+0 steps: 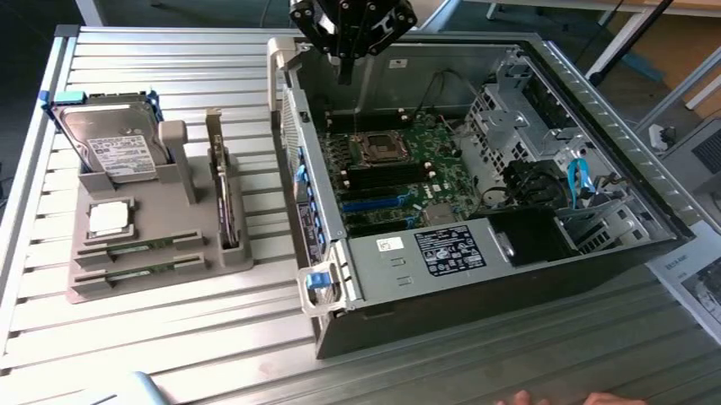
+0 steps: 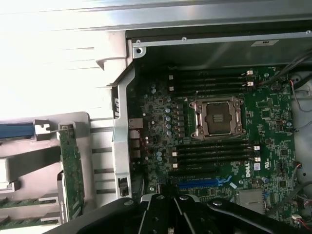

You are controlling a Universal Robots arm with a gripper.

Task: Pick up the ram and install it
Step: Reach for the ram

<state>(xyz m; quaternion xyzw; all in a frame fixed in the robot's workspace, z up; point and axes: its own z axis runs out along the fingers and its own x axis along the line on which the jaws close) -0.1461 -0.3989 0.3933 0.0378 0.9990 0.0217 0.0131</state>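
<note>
Two ram sticks (image 1: 138,249) (image 1: 138,272), thin and green, lie in slots at the near end of the grey holder (image 1: 169,190) on the exterior view's left. In the wrist view they show as green strips (image 2: 19,202). My gripper (image 1: 344,72) hangs shut with nothing in it above the far wall of the open computer case (image 1: 451,278), well away from the holder. The wrist view has its dark fingers (image 2: 161,214) pressed together, over the green motherboard (image 2: 273,112) with its black memory slots (image 2: 214,151) and bare processor socket (image 2: 217,117).
The holder also carries a silver hard drive (image 1: 111,143), a square processor chip (image 1: 108,219) and an upright green card (image 1: 229,202). Cables and drive cages fill the case's right side (image 1: 563,186). A hand (image 1: 563,398) rests at the near table edge.
</note>
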